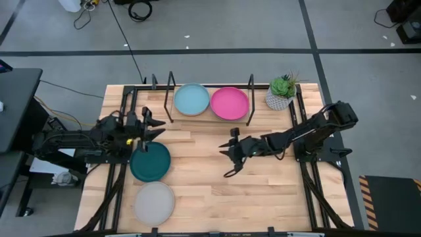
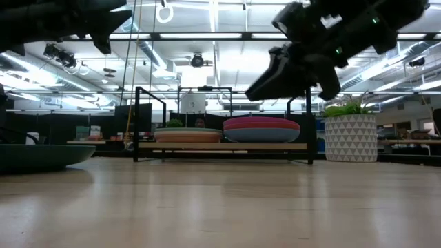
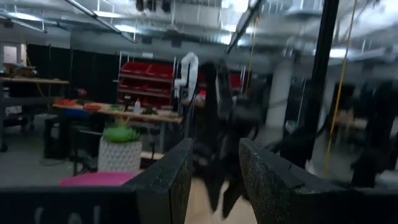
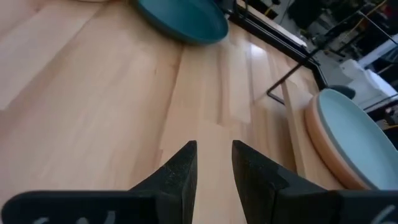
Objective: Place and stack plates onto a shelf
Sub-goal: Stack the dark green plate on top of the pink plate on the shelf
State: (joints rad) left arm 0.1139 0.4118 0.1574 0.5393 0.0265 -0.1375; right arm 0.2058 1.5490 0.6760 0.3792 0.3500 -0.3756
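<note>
A teal plate (image 1: 150,161) lies flat on the table at the left; it also shows in the low view (image 2: 41,155) and the right wrist view (image 4: 186,18). A grey plate (image 1: 154,202) lies nearer the front edge. The shelf (image 1: 210,118) stands at the far middle and holds two stacks. The left stack has a pale blue plate (image 1: 191,99) on a peach one (image 4: 323,146). The right stack has a magenta plate (image 1: 229,103) on top. My left gripper (image 1: 156,126) is open and empty, just beyond the teal plate. My right gripper (image 1: 231,153) is open and empty above the table's middle.
A potted plant (image 1: 281,92) in a white patterned pot stands right of the shelf at the far right. The shelf's black loop uprights (image 1: 171,95) rise beside the stacks. Bare wood (image 1: 217,197) lies in front of my right gripper.
</note>
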